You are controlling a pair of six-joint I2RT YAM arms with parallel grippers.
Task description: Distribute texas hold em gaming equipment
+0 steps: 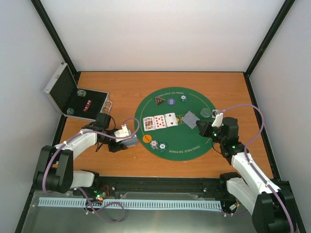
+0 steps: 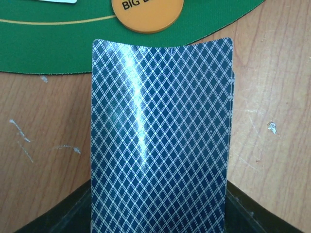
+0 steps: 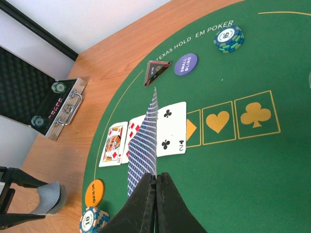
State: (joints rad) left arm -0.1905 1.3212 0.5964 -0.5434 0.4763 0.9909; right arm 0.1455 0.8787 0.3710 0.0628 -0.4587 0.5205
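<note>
My left gripper [image 1: 127,138] hovers over the wood just left of the round green mat [image 1: 194,145], shut on a bowed pack of blue-backed playing cards [image 2: 158,131] that fills the left wrist view. An orange chip [image 2: 147,14] lies on the mat just ahead of it. My right gripper [image 3: 156,175] is shut on one blue-backed card [image 3: 143,145] held nearly flat, back up, over the mat's right half. Three face-up cards [image 1: 159,121] lie in a row, ending in the two of clubs [image 3: 171,128]. A dark triangle [image 3: 156,72], a purple chip [image 3: 185,64] and a green-blue chip stack [image 3: 229,39] sit at the far side.
An open silver case [image 1: 73,99] with chips inside stands at the table's back left. A blue-white chip stack [image 3: 92,221] rests near the orange chip on the mat's near edge. A clear disc [image 1: 206,113] lies on the mat beside my right gripper.
</note>
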